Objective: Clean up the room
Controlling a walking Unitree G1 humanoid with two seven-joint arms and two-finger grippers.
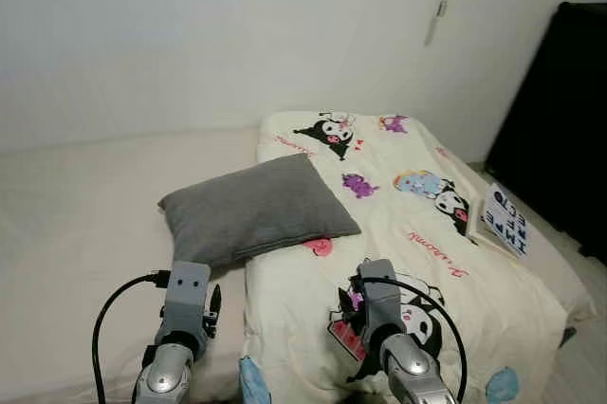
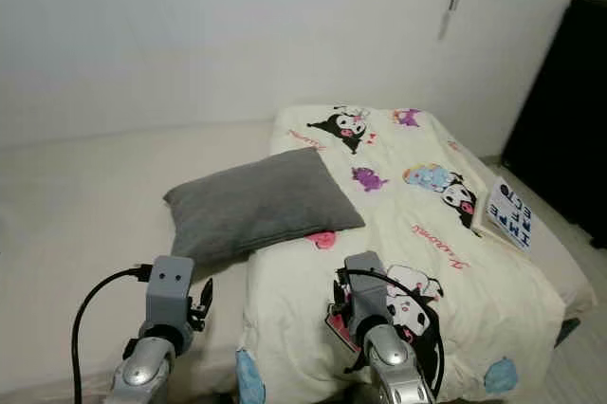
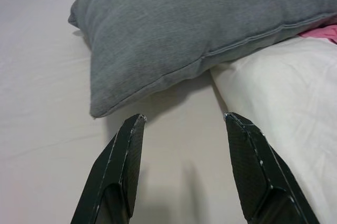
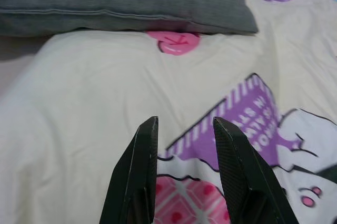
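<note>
the soft grey rectangular pillow (image 3: 210, 24) lies just ahead of the left gripper (image 3: 184, 124), whose fingers are spread and empty, nearer than the right gripper (image 4: 181, 124), parted over the cartoon-print cream blanket (image 4: 95, 87).

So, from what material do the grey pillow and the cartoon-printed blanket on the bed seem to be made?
The rectangular grey pillow looks like matte woven fabric: fine ribbed texture and a stitched seam along its edge. The cream blanket with cartoon prints seems a soft, smooth textile, possibly cotton or polyester; it folds gently and does not shine.
</note>
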